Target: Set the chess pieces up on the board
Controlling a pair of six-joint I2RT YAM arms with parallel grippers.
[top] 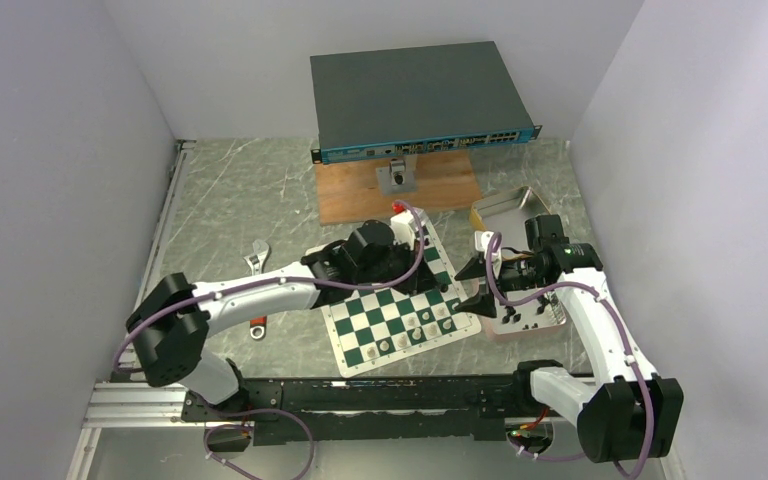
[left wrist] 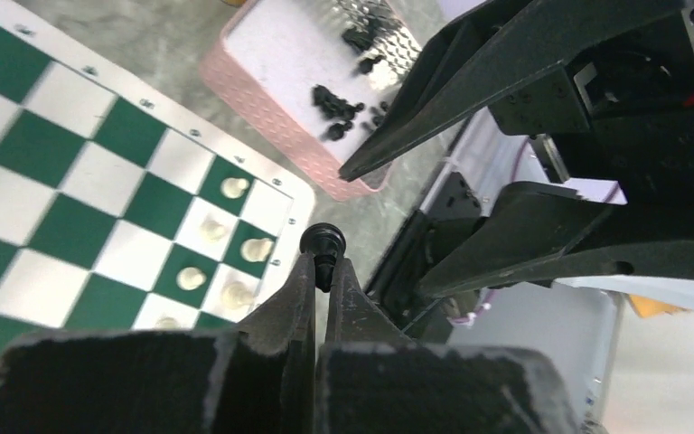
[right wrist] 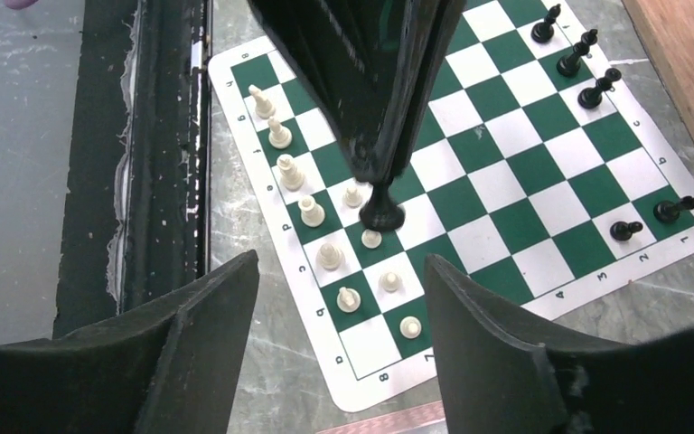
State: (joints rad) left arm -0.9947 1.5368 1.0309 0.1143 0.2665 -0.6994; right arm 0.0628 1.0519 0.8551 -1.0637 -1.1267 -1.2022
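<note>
Board border beside gripped piece (left gripper).

The board lies mid-counter. At its 3 o'clock, just beside it, sits a tray with loose chess pieces in it. A tin stands at 1 o'clock and a wrench lies at 9 o'clock. A plank at 12 o'clock carries a flat box. More pieces stand along the board's 6 and 12 o'clock edges.
</note>
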